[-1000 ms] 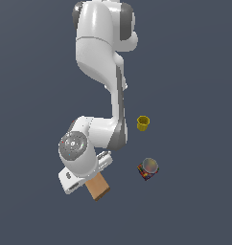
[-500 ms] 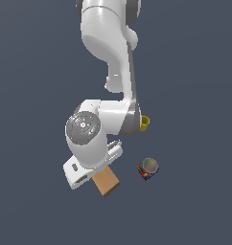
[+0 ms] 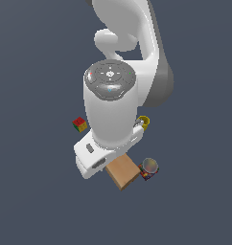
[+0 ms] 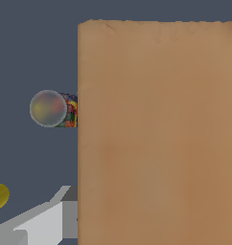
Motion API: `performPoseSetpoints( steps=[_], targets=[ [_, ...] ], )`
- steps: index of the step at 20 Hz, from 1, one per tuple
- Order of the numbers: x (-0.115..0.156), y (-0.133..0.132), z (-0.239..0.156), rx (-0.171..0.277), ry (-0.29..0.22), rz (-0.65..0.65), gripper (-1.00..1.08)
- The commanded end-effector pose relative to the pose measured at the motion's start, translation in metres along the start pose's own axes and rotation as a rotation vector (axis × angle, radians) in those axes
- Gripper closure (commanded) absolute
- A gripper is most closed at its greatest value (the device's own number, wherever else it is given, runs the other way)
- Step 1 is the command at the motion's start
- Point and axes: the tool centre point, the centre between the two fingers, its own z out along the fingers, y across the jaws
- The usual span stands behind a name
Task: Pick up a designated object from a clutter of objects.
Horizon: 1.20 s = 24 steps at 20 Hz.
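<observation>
Only one finger of the jaws shows, at the lower left of the wrist view, so how far they stand apart cannot be told, nor whether the pads press the block; in the exterior view the gripper (image 3: pixel 119 160) sits hidden beneath the big white arm (image 3: pixel 115 107), with only its pale housing showing. Compared with half a second ago, the arm looms far larger in the exterior view, and the small multicoloured puzzle cube (image 3: pixel 80 124), hidden before, now shows at about nine o'clock from the wrist. The elongated tan wooden rectangular block (image 3: pixel 122 172) pokes out from under the housing at about five o'clock, much as it did a moment ago, tilted in the exterior view and directly below the hand. In the wrist view that block (image 4: pixel 158 134) fills most of the picture, a plain orange-brown face with a faint grain and a slightly ragged far edge. The small colourful box with a greyish round top (image 3: pixel 148 168) lies just beside the block at three o'clock of it; whether the two touch I cannot tell. The small yellow cup (image 3: pixel 144 122) peeks out at the arm's edge, at about two o'clock from the block.
</observation>
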Motion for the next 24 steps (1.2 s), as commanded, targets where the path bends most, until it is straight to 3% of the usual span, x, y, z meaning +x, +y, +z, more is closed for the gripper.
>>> performPoseSetpoints(
  steps=[1,12,24],
  targets=[
    [0.009,-0.011,-0.032,-0.007,0.008,0.0,1.08],
    [0.038,-0.052,-0.126,-0.007,0.008,0.0,1.08],
    [0.049,-0.064,-0.154,-0.006,0.009,0.0,1.08]
  ],
)
